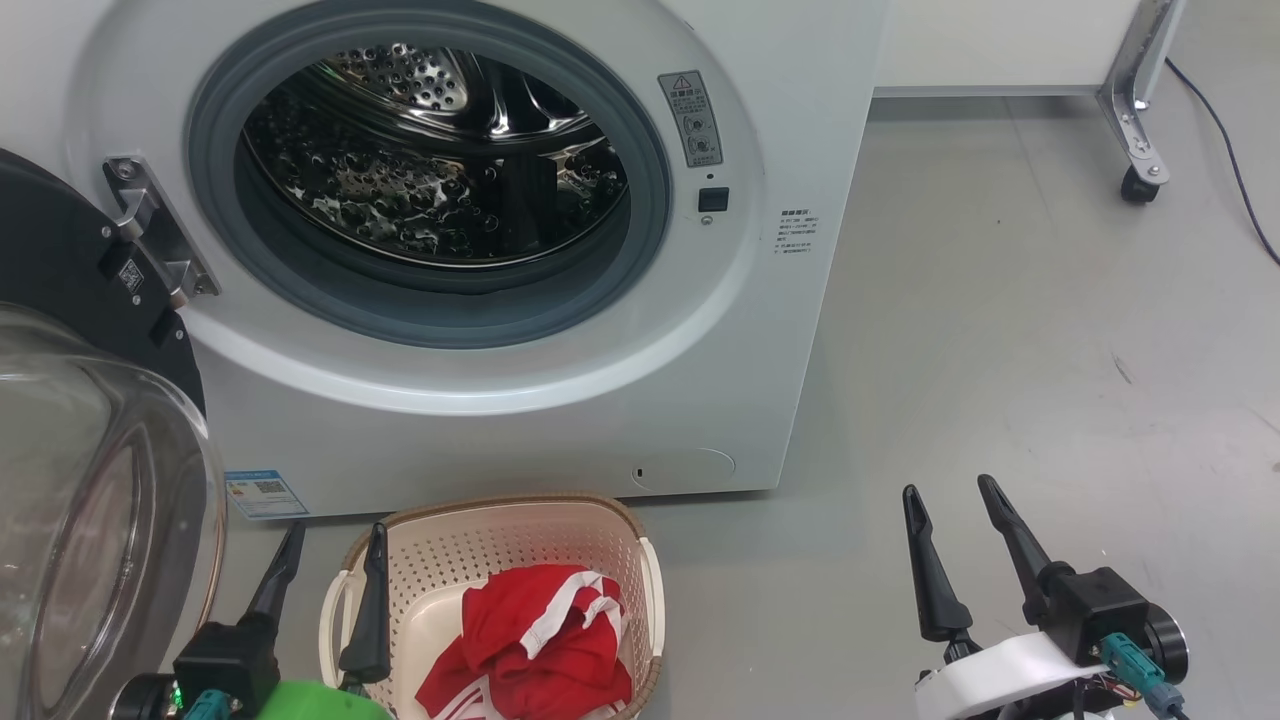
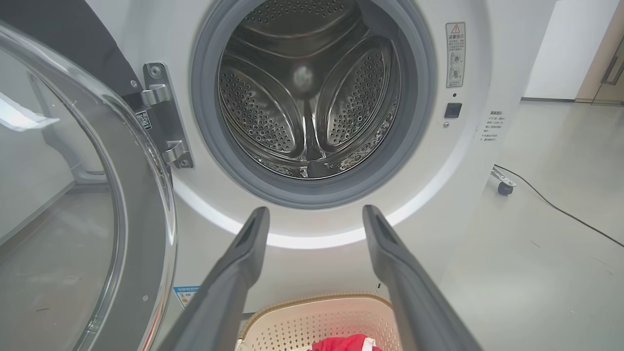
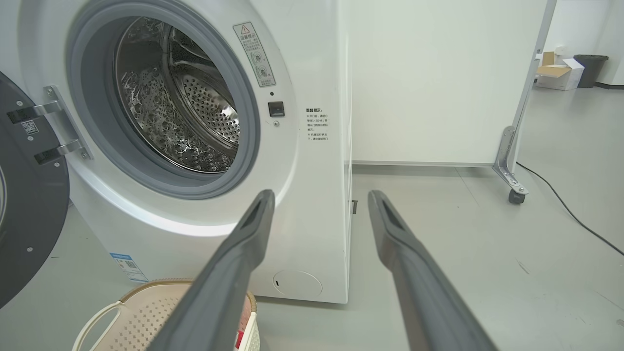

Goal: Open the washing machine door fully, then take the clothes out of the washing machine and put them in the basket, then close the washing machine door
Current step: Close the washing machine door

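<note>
The white washing machine (image 1: 780, 300) (image 2: 463, 185) (image 3: 317, 195) stands with its steel drum (image 1: 430, 160) (image 2: 312, 97) bare inside. Its door (image 1: 70, 480) (image 2: 73, 195) (image 3: 24, 204) hangs swung wide at the left, black rim and glass bowl toward me. Red clothes (image 1: 535, 650) (image 2: 346, 343) with white stripes lie in the cream basket (image 1: 500, 530) (image 2: 317, 317) (image 3: 141, 312) on the floor before the machine. My left gripper (image 1: 330, 545) (image 2: 314, 217) is open at the basket's left rim, holding nothing. My right gripper (image 1: 950, 490) (image 3: 319, 200) is open over the floor to the basket's right.
A white partition on a castor leg (image 1: 1140, 180) (image 3: 514, 195) stands at the back right, with a black cable (image 1: 1230, 170) (image 3: 575, 219) trailing across the grey floor. A cardboard box (image 3: 558, 73) and a dark bin (image 3: 590, 68) sit far off.
</note>
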Robot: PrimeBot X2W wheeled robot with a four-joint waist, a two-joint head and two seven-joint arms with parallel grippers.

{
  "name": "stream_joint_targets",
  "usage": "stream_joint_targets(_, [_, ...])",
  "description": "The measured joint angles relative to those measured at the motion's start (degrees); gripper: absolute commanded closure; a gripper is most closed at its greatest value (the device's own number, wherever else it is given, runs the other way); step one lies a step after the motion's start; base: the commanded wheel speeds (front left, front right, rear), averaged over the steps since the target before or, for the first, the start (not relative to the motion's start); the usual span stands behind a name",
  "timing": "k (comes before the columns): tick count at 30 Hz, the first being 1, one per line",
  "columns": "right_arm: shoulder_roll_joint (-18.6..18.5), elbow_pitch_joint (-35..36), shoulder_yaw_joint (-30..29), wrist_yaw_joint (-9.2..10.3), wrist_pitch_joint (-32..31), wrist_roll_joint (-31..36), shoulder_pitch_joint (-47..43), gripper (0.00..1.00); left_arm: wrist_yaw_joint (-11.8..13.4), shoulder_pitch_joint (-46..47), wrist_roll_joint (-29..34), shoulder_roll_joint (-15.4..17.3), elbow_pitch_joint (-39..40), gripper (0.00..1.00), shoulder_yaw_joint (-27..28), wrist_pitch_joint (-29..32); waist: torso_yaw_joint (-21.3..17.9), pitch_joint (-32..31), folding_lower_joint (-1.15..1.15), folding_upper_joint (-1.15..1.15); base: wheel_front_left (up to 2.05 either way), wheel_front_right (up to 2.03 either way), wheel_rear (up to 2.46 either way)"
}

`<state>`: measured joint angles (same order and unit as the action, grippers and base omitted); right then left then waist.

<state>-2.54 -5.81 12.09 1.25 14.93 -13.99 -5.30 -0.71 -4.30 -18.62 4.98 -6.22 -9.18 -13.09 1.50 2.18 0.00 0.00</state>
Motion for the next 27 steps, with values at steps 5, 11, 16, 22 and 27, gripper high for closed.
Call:
stream_joint_targets(5, [0.01,0.01,0.13,0.0,0.0,-0.02,0.0,0.0,0.46,-0.18,0.0,0.0,0.54,0.0,-0.1,0.49,-0.01,-0.26,0.0,0.0,-0.52,0.52,0.0])
stream_joint_targets(11, [0.02,0.01,0.15,0.41,0.0,-0.08,0.0,0.0,0.47,-0.23,0.0,0.0,1.07,0.0,-0.23,0.97,0.02,-0.56,0.0,0.0,-0.75,0.75,0.0])
stream_joint_targets(16, [0.02,0.0,0.33,0.42,0.0,-0.1,0.0,0.0,0.96,-0.39,0.01,0.0,1.25,0.0,-0.25,1.19,0.04,-0.78,0.0,0.0,-0.98,0.98,0.0])
stream_joint_targets(22, [0.02,0.0,0.42,0.43,0.0,-0.51,0.0,0.0,1.0,-0.44,0.04,0.0,2.08,0.0,-0.33,1.52,0.08,-0.78,0.0,0.0,-1.09,1.09,0.0])
stream_joint_targets(27, [0.03,0.11,0.64,0.44,0.0,-0.52,-0.03,0.0,0.93,-0.73,0.08,0.21,2.89,0.0,-0.66,2.25,0.07,-0.24,0.0,0.0,-0.91,0.91,0.0])
